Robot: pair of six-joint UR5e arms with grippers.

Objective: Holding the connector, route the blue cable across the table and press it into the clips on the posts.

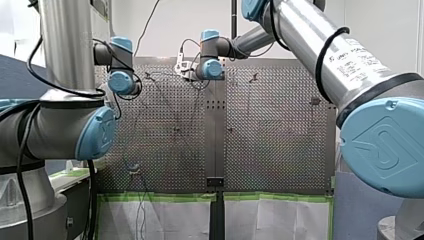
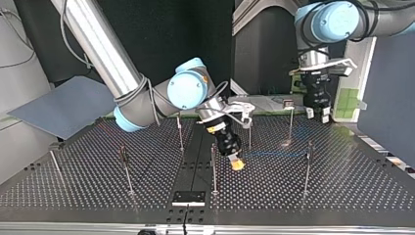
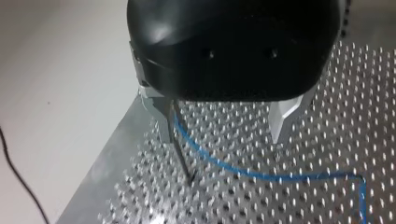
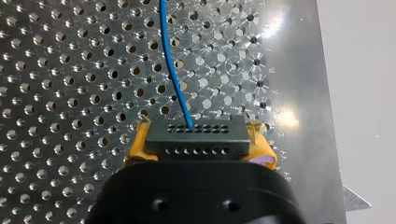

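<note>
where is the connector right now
The connector is clamped in my right gripper, between its yellow pads, low over the table near the top view's middle, just right of a post.

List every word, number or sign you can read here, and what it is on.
None reads clearly.
Label on my right arm, front view: dark print, too blurred to read.
Marks along the table edge, right wrist view: too small to read.
Blue joint cap, front view: embossed logo, no letters.
</note>
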